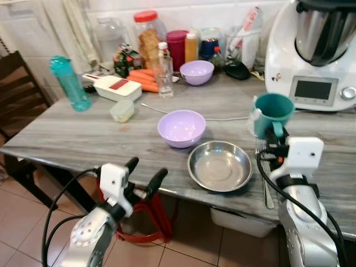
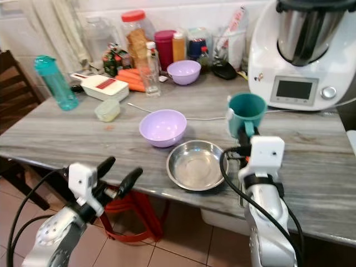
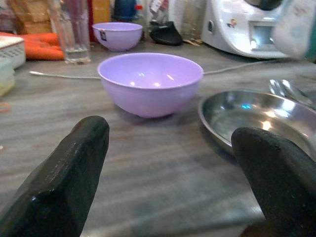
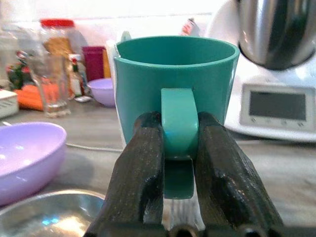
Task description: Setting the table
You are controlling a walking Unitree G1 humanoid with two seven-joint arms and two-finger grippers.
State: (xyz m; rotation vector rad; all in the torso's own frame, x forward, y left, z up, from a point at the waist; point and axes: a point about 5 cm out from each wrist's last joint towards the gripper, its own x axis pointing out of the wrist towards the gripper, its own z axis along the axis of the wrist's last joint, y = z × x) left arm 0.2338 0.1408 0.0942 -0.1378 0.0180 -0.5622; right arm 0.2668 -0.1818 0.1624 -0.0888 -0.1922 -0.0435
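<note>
- Right gripper [image 4: 178, 148] has its two black fingers pinched on the handle of the teal mug [image 1: 273, 113], holding it upright over the grey table [image 1: 67, 133], right by the steel bowl [image 1: 219, 166].
- Left gripper [image 1: 146, 173] sits at the table's front edge, fingers spread wide, nothing in them.
- Purple bowl [image 1: 181, 128] is just behind the steel one (a second purple bowl [image 1: 196, 72] is back by the jars).
- A fork [image 1: 266, 186] lies beside the steel bowl, under the right arm.

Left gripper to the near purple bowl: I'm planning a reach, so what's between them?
Only bare table, per the left wrist view, lies between the open left gripper and the near purple bowl.
</note>
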